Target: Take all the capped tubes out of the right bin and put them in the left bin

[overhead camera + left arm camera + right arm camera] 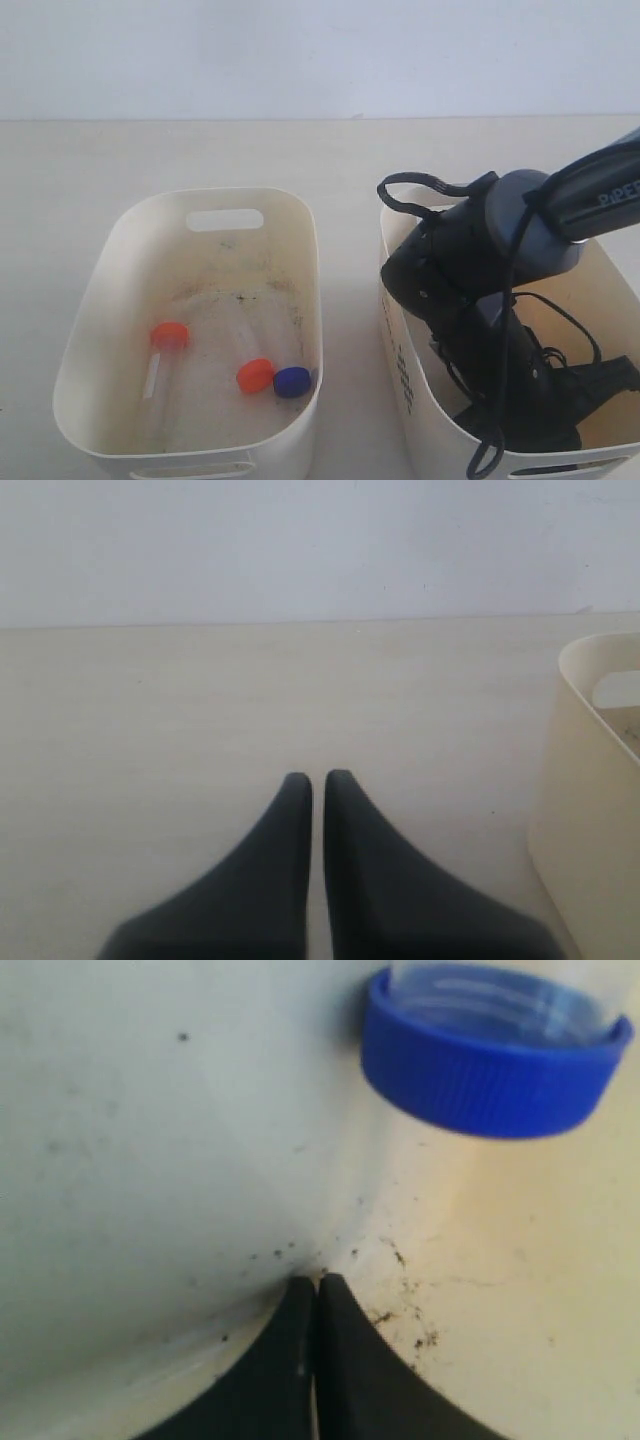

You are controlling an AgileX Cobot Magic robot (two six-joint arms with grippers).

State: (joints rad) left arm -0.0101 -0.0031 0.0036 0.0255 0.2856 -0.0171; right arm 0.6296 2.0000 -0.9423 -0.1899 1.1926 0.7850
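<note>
Lying in the left bin (88, 325) at eight o'clock are three capped tubes (170, 336). The left gripper (317, 778) is clenched on nothing over the table (150, 700); at four o'clock, the right gripper (317, 1282) is clenched empty inside the right bin (405, 385), near a blue-capped tube (490, 1070).

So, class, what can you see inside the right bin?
The right arm reaches down into the right bin, hiding most of its floor in the exterior view. The right wrist view shows its fingers shut, empty, near one blue-capped tube. Any others are covered.
</note>
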